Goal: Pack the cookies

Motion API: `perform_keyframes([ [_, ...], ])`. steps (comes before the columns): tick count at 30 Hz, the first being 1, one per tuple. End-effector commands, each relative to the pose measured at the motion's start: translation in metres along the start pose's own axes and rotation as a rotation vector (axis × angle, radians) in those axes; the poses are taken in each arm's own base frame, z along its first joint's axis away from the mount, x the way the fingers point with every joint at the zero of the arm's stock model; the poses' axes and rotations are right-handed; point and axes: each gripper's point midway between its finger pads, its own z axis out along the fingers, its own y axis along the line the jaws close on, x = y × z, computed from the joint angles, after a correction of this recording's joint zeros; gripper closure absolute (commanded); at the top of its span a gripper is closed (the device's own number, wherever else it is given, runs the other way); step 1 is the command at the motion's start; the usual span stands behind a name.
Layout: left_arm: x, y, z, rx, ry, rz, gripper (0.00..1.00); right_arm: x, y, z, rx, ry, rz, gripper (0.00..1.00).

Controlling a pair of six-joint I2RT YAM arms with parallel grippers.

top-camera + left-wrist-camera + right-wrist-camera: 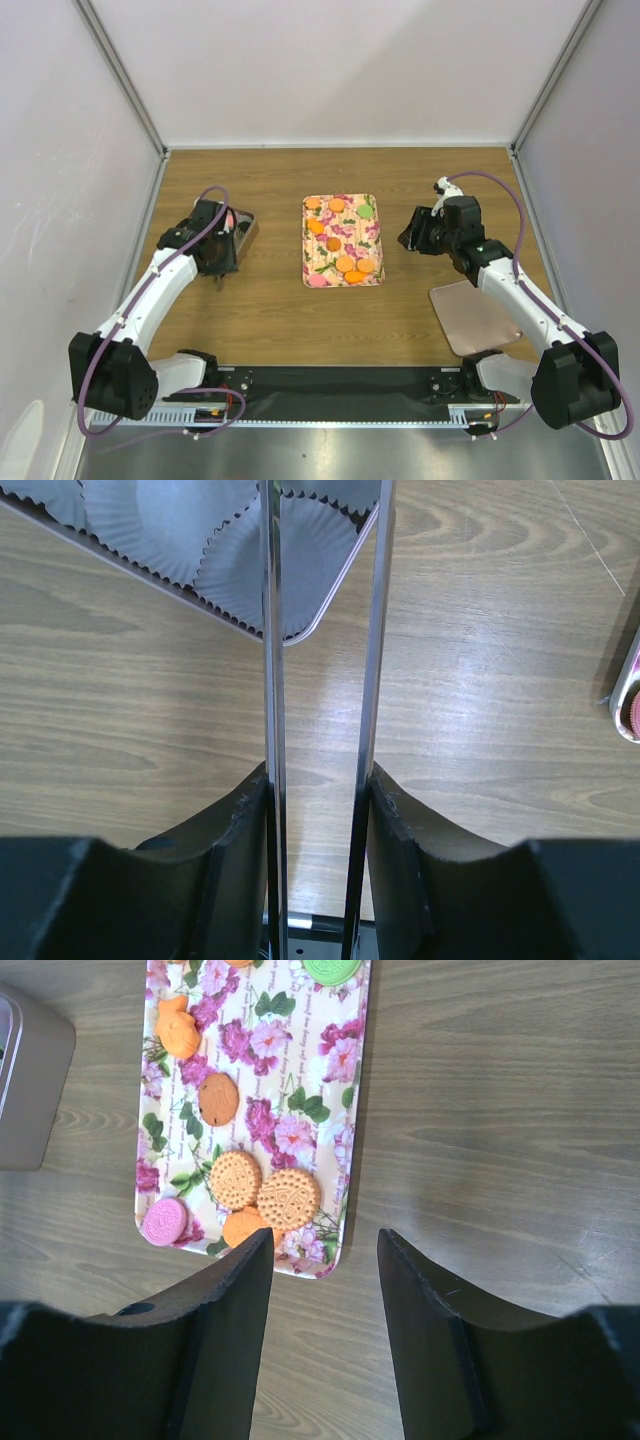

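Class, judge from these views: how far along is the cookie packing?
Seemingly barely begun. The pleated white paper cups in view are empty. The left end effector holds thin metal tongs; the right end effector hangs open. The small round flat cookies lie on the floral rectangular tray, unpacked.

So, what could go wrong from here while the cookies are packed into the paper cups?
1. The left jaws hold thin metal tongs whose blades reach over the paper cups; they could snag or crush a cup.
2. Three cookies touch or overlap at the tray corner, so lifting one may drag a neighbour.
3. The right jaws, open and empty, hang near that tray edge and might nudge it.
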Motion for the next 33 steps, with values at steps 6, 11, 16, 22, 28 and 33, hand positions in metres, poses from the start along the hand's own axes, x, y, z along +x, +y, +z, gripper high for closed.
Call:
perform_keyframes([
  [6,-0.001,-0.001,-0.006,0.010,0.006,-0.038,0.58,-0.016,0.013,-0.006,-0.047,-0.052,-0.014,0.48],
  [11,-0.001,-0.001,-0.011,0.015,-0.002,-0.042,0.58,-0.018,0.015,-0.008,-0.051,-0.058,-0.016,0.48],
  [16,0.001,0.000,-0.014,0.018,-0.006,-0.045,0.58,-0.018,0.015,-0.008,-0.054,-0.057,-0.016,0.48],
  [22,0.001,0.001,-0.019,0.021,-0.013,-0.044,0.58,-0.018,0.016,-0.009,-0.054,-0.060,-0.019,0.48],
  [28,0.001,0.003,-0.021,0.016,-0.016,-0.042,0.57,-0.018,0.016,-0.010,-0.053,-0.064,-0.021,0.48],
  [33,0.001,0.003,-0.022,0.017,-0.018,-0.041,0.56,-0.018,0.016,-0.011,-0.051,-0.064,-0.021,0.48],
])
